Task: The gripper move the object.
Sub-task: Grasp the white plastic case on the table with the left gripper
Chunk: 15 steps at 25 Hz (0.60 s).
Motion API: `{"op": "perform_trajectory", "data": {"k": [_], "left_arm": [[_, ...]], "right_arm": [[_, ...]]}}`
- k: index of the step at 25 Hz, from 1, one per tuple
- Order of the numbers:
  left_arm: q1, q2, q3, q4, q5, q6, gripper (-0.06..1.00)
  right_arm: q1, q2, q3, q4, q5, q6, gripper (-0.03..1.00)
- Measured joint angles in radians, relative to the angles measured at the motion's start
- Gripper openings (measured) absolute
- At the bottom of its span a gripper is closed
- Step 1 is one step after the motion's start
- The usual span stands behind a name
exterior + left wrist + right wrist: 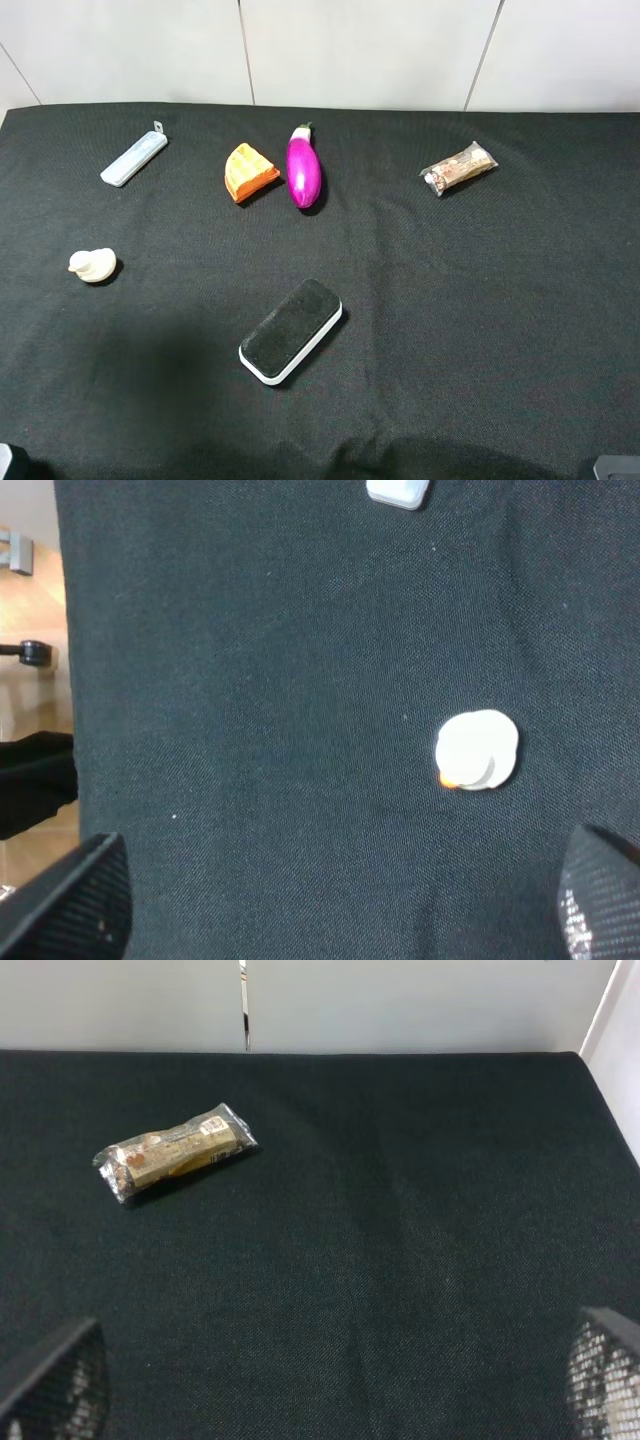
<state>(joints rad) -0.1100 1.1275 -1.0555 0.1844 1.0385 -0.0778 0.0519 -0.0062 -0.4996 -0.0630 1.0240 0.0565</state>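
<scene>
The object, a slim pale-blue translucent case point(133, 159) with a small hang tab, lies flat at the far left of the black cloth. One end of it shows at the edge of the left wrist view point(398, 492). My left gripper point(335, 910) is open and empty above the cloth, near the white duck and well short of the case. My right gripper point(330, 1385) is open and empty over bare cloth on the right side, far from the case. In the high view only small bits of the arms show at the bottom corners.
A white toy duck point(93, 265) point(477, 750) sits at the left. A black-topped white eraser block point(291, 331) lies at the front middle. An orange wedge point(250, 172) and a purple eggplant point(303, 168) lie at the back middle. A wrapped snack point(459, 168) point(175, 1152) lies at the back right.
</scene>
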Motion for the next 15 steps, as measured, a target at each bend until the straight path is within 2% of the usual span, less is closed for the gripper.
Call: {"op": "perform_trajectory", "data": {"k": [8, 15], "left_arm": [[0.004, 0.199, -0.127, 0.007, -0.008, 0.039, 0.91], [0.054, 0.348, -0.196, -0.002, -0.066, 0.098, 0.91]], "right_arm": [[0.000, 0.000, 0.000, 0.000, 0.000, 0.000, 0.69], [0.000, 0.000, 0.000, 0.000, 0.000, 0.000, 0.69]]}}
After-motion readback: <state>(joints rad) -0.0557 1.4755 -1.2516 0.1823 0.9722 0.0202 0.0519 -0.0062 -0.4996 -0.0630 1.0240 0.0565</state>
